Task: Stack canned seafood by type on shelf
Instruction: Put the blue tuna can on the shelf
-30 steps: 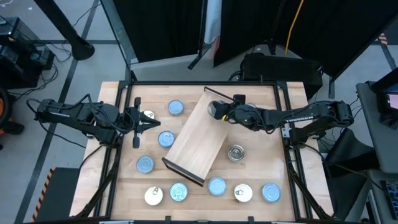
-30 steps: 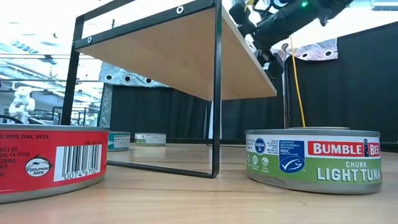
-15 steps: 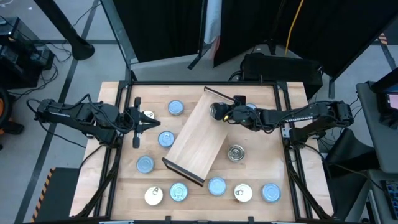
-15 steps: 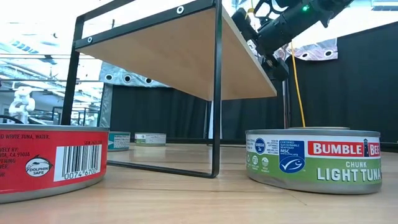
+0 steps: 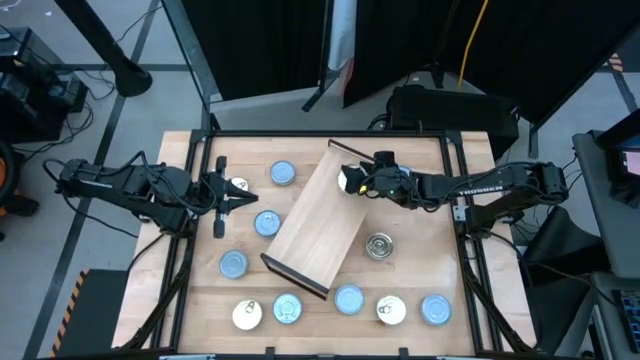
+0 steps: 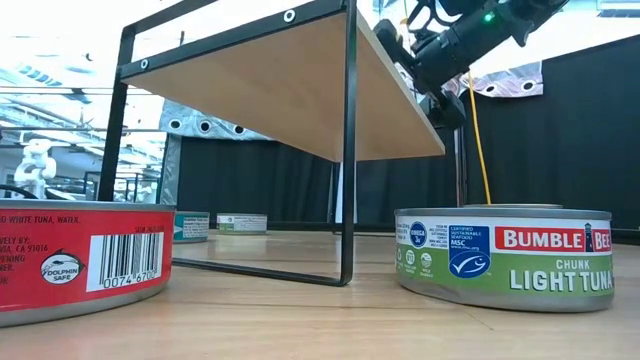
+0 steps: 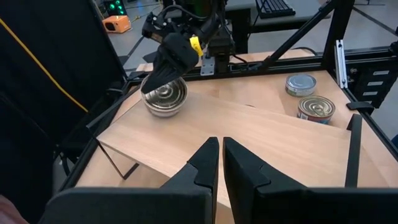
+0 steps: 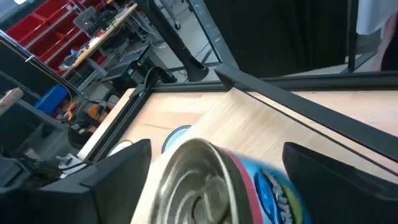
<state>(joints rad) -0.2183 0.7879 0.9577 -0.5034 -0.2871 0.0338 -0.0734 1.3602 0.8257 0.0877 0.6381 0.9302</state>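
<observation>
**Tin set down at the shelf's far end**

Right gripper point(image 5: 352, 181) sits upper centre of the high view, fingers spread wide either side of a silver-topped tin point(image 7: 165, 96), no longer squeezing it. That tin rests on the shelf point(image 5: 318, 226) near its upper end, likely put there to start a pile of its kind. Ribbed silver top, blue and red label round the side. The shelf lies slantwise mid-table, raised on a black frame. Left gripper point(image 5: 219, 192) waits at centre left, pincer clenched on nothing. Loose tins ring the board, blue-topped tin point(image 5: 283, 173) among them.
</observation>
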